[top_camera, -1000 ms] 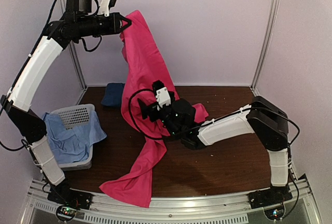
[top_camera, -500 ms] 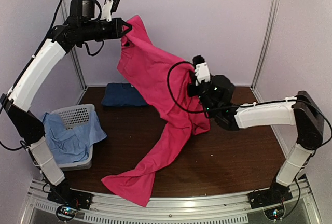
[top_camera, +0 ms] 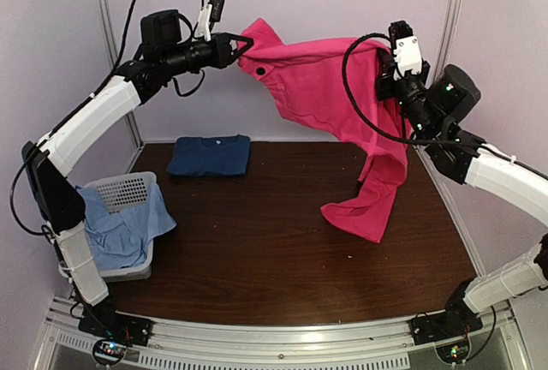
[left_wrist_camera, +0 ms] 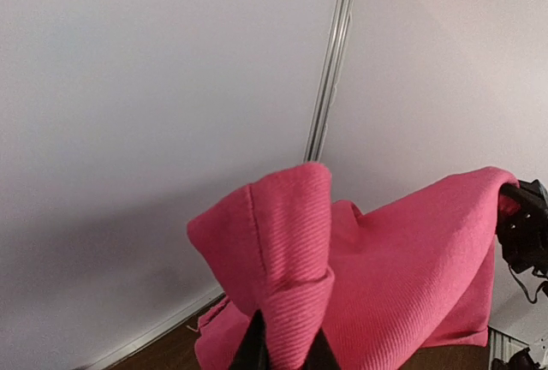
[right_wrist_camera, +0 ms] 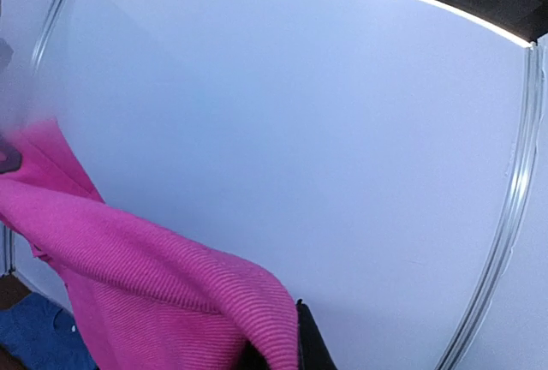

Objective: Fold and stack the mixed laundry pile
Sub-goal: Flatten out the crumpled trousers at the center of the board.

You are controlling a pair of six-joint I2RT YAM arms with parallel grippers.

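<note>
The magenta-pink shirt is stretched in the air between both grippers, and its loose end hangs down at the right above the table. My left gripper is shut on the shirt's upper left corner, whose bunched fold rises from the fingertips. My right gripper is shut on the shirt's right edge; pink cloth drapes over its fingers. The dark blue T-shirt lies folded flat at the back left of the table. The pale light-blue cloth spills from the basket.
A white slotted basket stands at the left edge of the brown table. White enclosure walls with metal posts close in the back and sides. Black cables loop over both arms.
My right gripper has closed on the pink shirt and swung up and to the right with it, lifting the cloth off the table. The left gripper has shifted a little to the right.
</note>
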